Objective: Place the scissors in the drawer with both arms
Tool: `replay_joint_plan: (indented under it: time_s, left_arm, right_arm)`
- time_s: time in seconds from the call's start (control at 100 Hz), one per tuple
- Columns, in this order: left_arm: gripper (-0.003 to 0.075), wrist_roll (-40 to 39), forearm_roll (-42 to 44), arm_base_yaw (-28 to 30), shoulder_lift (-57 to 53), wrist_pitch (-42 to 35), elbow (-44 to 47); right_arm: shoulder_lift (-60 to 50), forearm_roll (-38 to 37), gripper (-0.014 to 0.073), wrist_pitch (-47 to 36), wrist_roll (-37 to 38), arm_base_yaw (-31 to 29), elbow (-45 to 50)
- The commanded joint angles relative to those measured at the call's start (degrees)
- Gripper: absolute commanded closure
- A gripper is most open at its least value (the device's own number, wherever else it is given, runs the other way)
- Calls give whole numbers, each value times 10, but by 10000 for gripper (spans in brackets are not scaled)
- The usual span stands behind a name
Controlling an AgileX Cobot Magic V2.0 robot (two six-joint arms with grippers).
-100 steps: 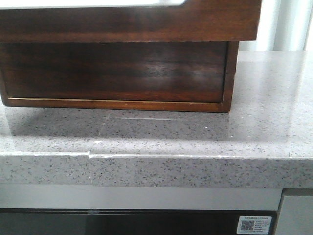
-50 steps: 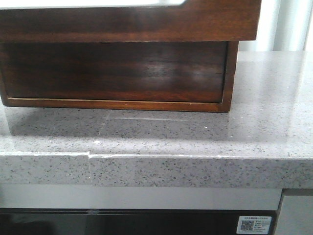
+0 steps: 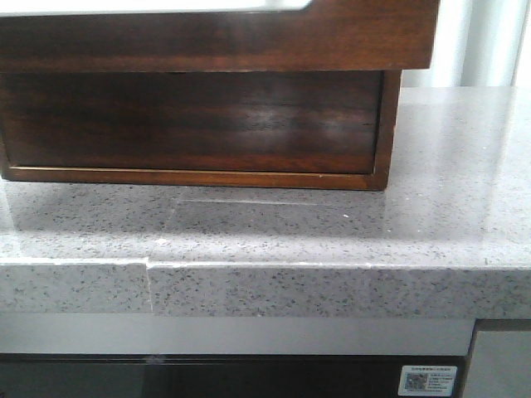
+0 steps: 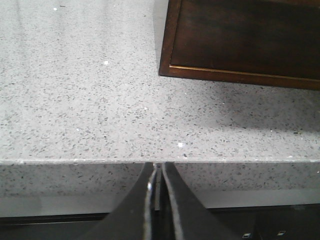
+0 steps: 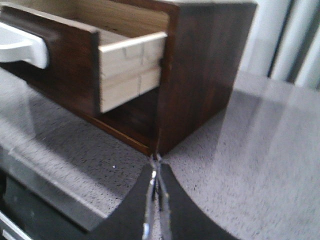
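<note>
Left gripper (image 4: pixel 157 175) jaws nearly closed at counter (image 4: pixel 90 110) edge; wooden box (image 4: pixel 240 40) corner beyond

The drawer (image 3: pixel 216 33) front is glossy dark brown with reddish wood grain and a white handle; its side boards are pale bare wood. The wooden box (image 5: pixel 205 70) is the same dark brown. The countertop (image 3: pixel 448 207) is light grey stone, speckled black and white.
</note>
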Motion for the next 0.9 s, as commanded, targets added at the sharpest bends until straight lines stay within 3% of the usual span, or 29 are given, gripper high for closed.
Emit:
replay_joint_plan:
  time_s: [0.0,0.05,0.14,0.28,0.4,0.89]
  left_arm:
    - [739,-7,-8,1,-18,-12,12]
    - [739,-7,-8,1,-18,-12,12]
    - [739,-7,-8,1,-18,-12,12]
    - [739,-7,-8,1,-18,-12,12]
    - [739,-7,-8,1,-18,-12,12]
    - [739,-7,-11,1,-18,-12,12]
  right_arm:
    - [7,42,596,-139,2,-57,48]
    - [7,43,596,-178,2,-94,80]
    - [3,43,596,-168,2,-144,117]
    - [-24,43,596,-91,2,-212,147]
    - [-69,43,596,22,2,-252,146]
    - [-100,42,596,28,2,-269,146]
